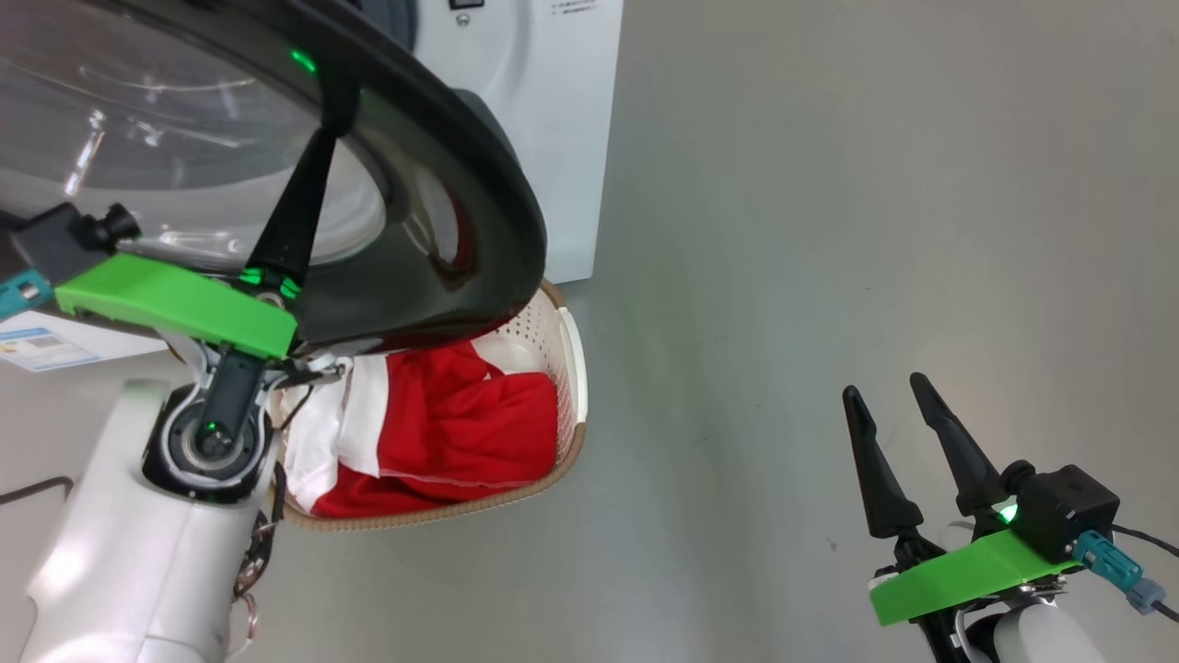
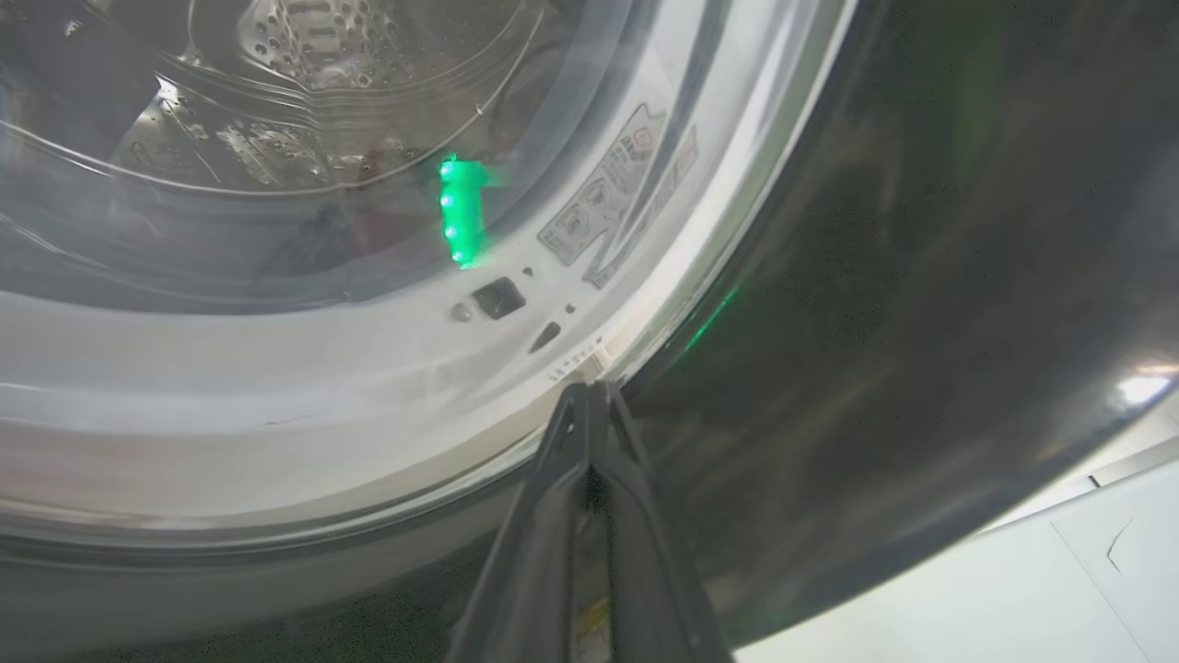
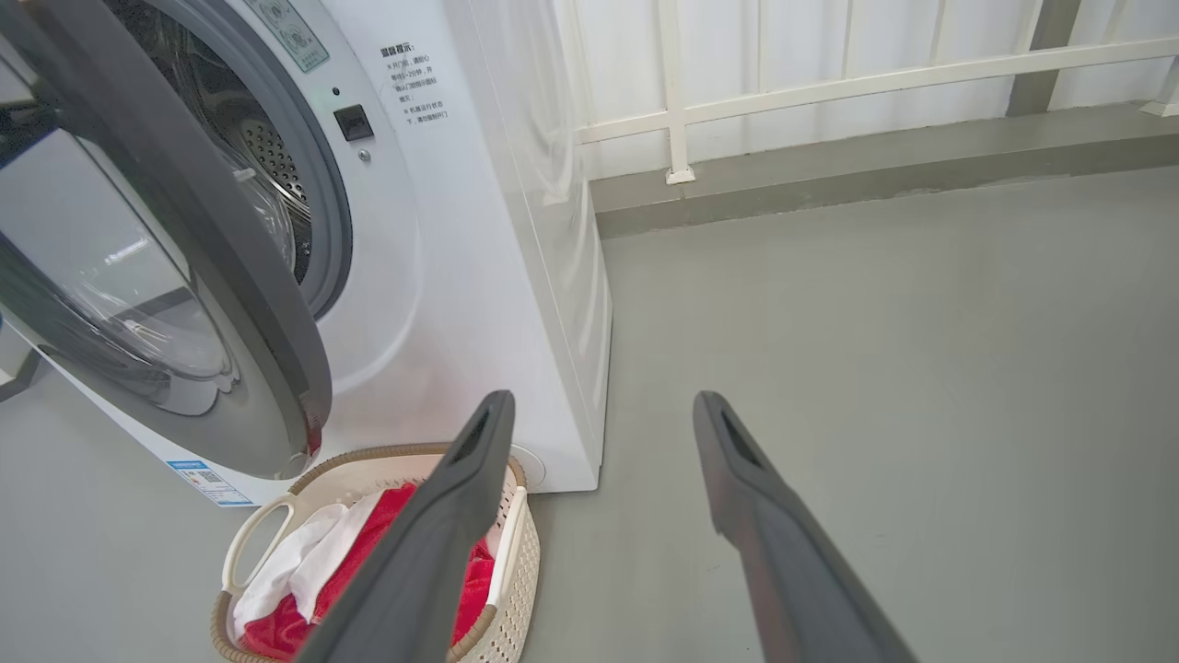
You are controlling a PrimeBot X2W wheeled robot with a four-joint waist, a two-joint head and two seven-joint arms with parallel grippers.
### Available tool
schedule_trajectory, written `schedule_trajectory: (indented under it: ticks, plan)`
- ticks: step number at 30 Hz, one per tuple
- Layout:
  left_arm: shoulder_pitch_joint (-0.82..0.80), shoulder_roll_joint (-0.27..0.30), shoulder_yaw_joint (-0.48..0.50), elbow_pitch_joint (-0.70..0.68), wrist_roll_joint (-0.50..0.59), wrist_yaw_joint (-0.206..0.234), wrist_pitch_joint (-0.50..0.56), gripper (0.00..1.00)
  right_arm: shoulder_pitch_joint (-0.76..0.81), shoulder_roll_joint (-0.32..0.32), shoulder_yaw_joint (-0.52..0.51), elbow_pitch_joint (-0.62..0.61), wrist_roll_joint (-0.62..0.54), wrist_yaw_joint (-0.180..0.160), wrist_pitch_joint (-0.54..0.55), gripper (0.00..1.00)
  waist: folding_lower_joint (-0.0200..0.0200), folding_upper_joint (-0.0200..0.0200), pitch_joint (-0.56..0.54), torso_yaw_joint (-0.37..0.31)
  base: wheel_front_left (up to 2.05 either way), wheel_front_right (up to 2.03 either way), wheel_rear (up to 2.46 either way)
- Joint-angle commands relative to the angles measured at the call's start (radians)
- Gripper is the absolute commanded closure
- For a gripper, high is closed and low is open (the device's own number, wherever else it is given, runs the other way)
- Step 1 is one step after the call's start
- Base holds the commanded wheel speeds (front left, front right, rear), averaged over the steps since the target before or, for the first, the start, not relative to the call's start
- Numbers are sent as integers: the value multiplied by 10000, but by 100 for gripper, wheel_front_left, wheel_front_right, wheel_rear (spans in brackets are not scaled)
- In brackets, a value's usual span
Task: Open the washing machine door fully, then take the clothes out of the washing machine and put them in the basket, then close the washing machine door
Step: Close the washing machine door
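The washing machine door (image 1: 479, 184) stands partly open and hangs over the basket (image 1: 576, 387). My left gripper (image 1: 336, 92) is shut, its tips pressed against the door's outer face where the glass meets the black rim (image 2: 921, 276). In the left wrist view the left gripper (image 2: 589, 391) touches that edge, with the steel drum visible through the glass. The red clothes (image 1: 461, 414) and a white cloth (image 1: 313, 442) lie in the basket. My right gripper (image 1: 882, 387) is open over the floor, holding nothing. From the right wrist, the right gripper (image 3: 603, 401) faces the washing machine (image 3: 479, 276), door (image 3: 184, 212), basket (image 3: 520, 552) and clothes (image 3: 355, 562).
Bare grey floor (image 1: 829, 230) stretches to the right of the machine. A white railing (image 3: 829, 92) on a raised kerb runs along the back. A dark cable (image 1: 32, 488) hangs by my left arm at the lower left.
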Motion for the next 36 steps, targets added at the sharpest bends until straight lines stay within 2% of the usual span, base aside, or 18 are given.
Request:
schedule_trajectory:
  ticks: [1, 7, 9, 12, 16, 19, 20, 21, 22, 23, 30, 36]
  plan:
    - [-336, 440, 152, -65, 42, -69, -188, 100, -202, -33, 215, -245, 38, 63, -65, 0, 0, 0, -32, -50, 0, 0, 0]
    - [-21, 625, -289, 107, -254, -69, -633, 100, -72, -33, 118, -233, -5, 63, -65, 0, 0, 0, -211, 39, 0, 0, 0]
    - [169, 695, -420, 108, -328, -69, -792, 93, -13, -33, 86, -220, -45, 63, -65, 0, 0, 0, -290, 111, 0, 0, 0]
    - [518, 768, -649, 5, -441, -69, -1002, 89, 62, -33, 38, -200, -122, 63, -65, 0, 0, 0, -427, 262, 0, 0, 0]
    - [1131, 861, -848, -173, -606, -69, -1373, 75, 148, -33, -35, -165, -237, 63, -65, 0, 0, 0, -607, 472, 0, 0, 0]
    - [1648, 994, -1042, -272, -585, -69, -1715, 53, 236, -33, -79, -141, -320, 63, -65, 0, 0, 0, -770, 610, 0, 0, 0]
    - [1821, 1028, -1075, -294, -600, -69, -1857, 33, 270, -33, -96, -135, -344, 63, -65, 0, 0, 0, -824, 654, 0, 0, 0]
    - [1821, 1028, -1075, -294, -600, -69, -1857, 33, 270, -33, -96, -135, -344, 63, -65, 0, 0, 0, -824, 654, 0, 0, 0]
    - [2007, 1062, -1112, -319, -621, -69, -1988, 12, 308, -33, -113, -126, -371, 63, -65, 0, 0, 0, -884, 697, 0, 0, 0]
    - [2196, 1096, -1163, -342, -644, -69, -2083, 0, 349, -33, -137, -117, -395, 63, -65, 0, 0, 0, -941, 745, 0, 0, 0]
    - [3461, 1403, -1223, -419, -572, -69, -2694, 0, 659, -33, -236, -93, -584, 63, -65, 0, 0, 0, -1329, 991, 0, 0, 0]
    - [4520, 1649, -938, -619, 48, -69, -2875, 0, 912, -33, -342, -82, -686, 63, -65, 0, 0, 0, -1573, 1078, 0, 0, 0]
